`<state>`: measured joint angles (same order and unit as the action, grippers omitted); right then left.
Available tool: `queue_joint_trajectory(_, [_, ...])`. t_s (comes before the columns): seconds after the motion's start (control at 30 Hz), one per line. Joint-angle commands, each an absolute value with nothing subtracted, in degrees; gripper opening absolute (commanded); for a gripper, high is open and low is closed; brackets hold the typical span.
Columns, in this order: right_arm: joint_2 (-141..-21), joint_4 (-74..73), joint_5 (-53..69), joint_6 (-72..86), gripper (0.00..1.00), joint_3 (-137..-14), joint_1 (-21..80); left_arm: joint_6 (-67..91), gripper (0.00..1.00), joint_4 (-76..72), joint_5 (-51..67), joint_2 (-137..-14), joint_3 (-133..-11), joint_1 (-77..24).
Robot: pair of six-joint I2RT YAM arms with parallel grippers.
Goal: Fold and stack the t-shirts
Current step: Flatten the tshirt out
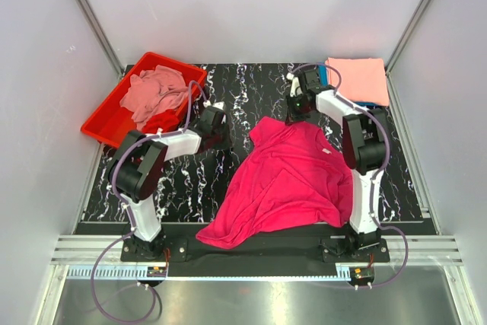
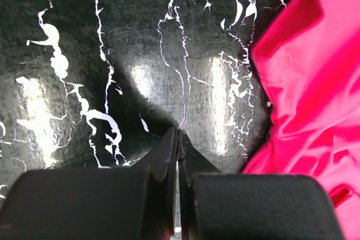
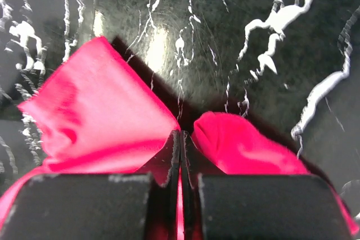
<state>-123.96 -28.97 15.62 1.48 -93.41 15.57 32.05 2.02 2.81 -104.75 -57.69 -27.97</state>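
Note:
A hot pink t-shirt lies crumpled and spread across the middle of the black marbled table, its lower edge hanging past the near edge. My right gripper is at the shirt's far edge. In the right wrist view the gripper is shut, with pink cloth bunched on both sides and showing between the fingers. My left gripper hovers left of the shirt and is shut on nothing. The pink cloth lies apart from it to its right.
A red plastic tray at the back left holds a dusty pink tee on top of a red one. At the back right a folded salmon tee lies on a teal-blue one. White walls enclose the table.

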Motion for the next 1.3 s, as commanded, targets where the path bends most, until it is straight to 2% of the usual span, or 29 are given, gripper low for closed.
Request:
queue_joint_trajectory(0.0, [-118.39, -22.16, 14.49, 7.29, 0.00, -88.79, 16.08, 32.09, 0.04, 1.34, 3.31, -102.22, -59.42, -27.77])
queue_joint_trajectory(0.1, [-117.60, -20.92, 15.29, 8.44, 0.00, -85.79, 16.08, 31.20, 0.33, -3.34, 7.02, -101.34, -60.72, -27.77])
queue_joint_trajectory(0.13, [-117.60, -21.18, 15.47, 7.65, 0.03, -85.87, 16.08, 31.03, 0.34, -2.30, 7.21, -101.69, -61.95, -27.77])
queue_joint_trajectory(0.17, [-117.77, -21.62, 15.64, 7.12, 0.14, -86.74, 16.08, 30.76, 0.36, -1.15, 7.90, -102.65, -63.09, -27.77])
queue_joint_trajectory(0.23, [-118.30, -22.76, 19.06, 3.98, 0.25, -88.50, 16.08, 30.23, 0.46, 1.13, 8.61, -103.09, -65.30, -27.77])
queue_joint_trajectory(0.27, [-118.56, -23.11, 20.64, 3.35, 0.35, -91.29, 16.17, 30.58, 0.49, 0.71, 9.66, -102.75, -64.87, -27.86])
queue_joint_trajectory(0.37, [-121.72, -24.34, 26.18, 1.76, 0.44, -98.40, 16.17, 32.34, 0.62, -4.12, 11.94, -102.13, -61.97, -27.77])
queue_joint_trajectory(0.43, [-126.11, -25.66, 28.20, 1.84, 0.46, -102.46, 16.08, 32.17, 0.64, -3.96, 12.91, -103.62, -63.18, -27.77])
queue_joint_trajectory(0.67, [-140.44, -37.43, 34.35, -3.60, 0.47, -122.66, 16.08, 32.96, 0.66, -2.90, 14.41, -111.00, -68.73, -27.86])
queue_joint_trajectory(0.87, [-145.63, -42.71, 41.39, -6.85, 0.46, -128.31, 16.08, 34.01, 0.65, -0.18, 11.18, -114.34, -71.89, -28.21])
queue_joint_trajectory(1.03, [-147.39, -45.17, 41.22, -7.73, 0.46, -128.06, 16.08, 34.89, 0.61, -2.28, 11.77, -114.96, -71.02, -28.21])
queue_joint_trajectory(1.1, [-148.18, -46.23, 42.97, -7.91, 0.46, -128.06, 16.08, 35.33, 0.58, -2.46, 12.48, -115.40, -71.10, -28.21])
queue_joint_trajectory(1.13, [-148.36, -46.32, 43.41, -8.00, 0.46, -128.06, 16.08, 35.33, 0.49, -3.07, 12.83, -115.57, -70.84, -28.21])
queue_joint_trajectory(1.2, [-148.62, -46.32, 43.42, -8.00, 0.45, -127.79, 16.08, 35.42, 0.39, -2.90, 12.83, -115.58, -70.84, -28.21])
queue_joint_trajectory(1.23, [-148.80, -46.14, 43.16, -7.82, 0.45, -127.79, 16.08, 35.42, 0.26, -2.47, 12.66, -115.58, -70.93, -28.30])
queue_joint_trajectory(1.27, [-148.97, -45.79, 43.15, -7.74, 0.45, -127.97, 16.08, 35.33, 0.19, -1.85, 12.31, -115.58, -71.36, -28.21])
